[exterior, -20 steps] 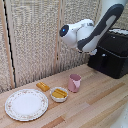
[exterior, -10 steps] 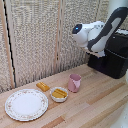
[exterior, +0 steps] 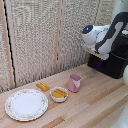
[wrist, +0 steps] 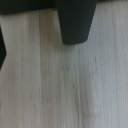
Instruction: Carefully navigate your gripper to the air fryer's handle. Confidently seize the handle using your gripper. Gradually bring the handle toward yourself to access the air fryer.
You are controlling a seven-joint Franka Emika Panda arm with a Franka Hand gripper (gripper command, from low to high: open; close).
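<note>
Evidently early in the task: the air fryer sat on the wooden table at the exterior view's right, hard against the screen behind, much of its body hidden by the arm. The handle showed only in the wrist view, as a dark tapering bar jutting over pale wood grain, blurred, with nothing clamped on it. The gripper itself was open, its fingers apart. Judged: approach under way, arm hanging close over the fryer's front, no contact on the handle shown, so seizing and pulling the drawer both remained to do. Whether the drawer was fully closed could not be made out. Outward on the table: a pink cup, beside it a small bowl with yellow contents, a yellow block, and a patterned plate nearest the exterior view's left, all well apart from the fryer.
</note>
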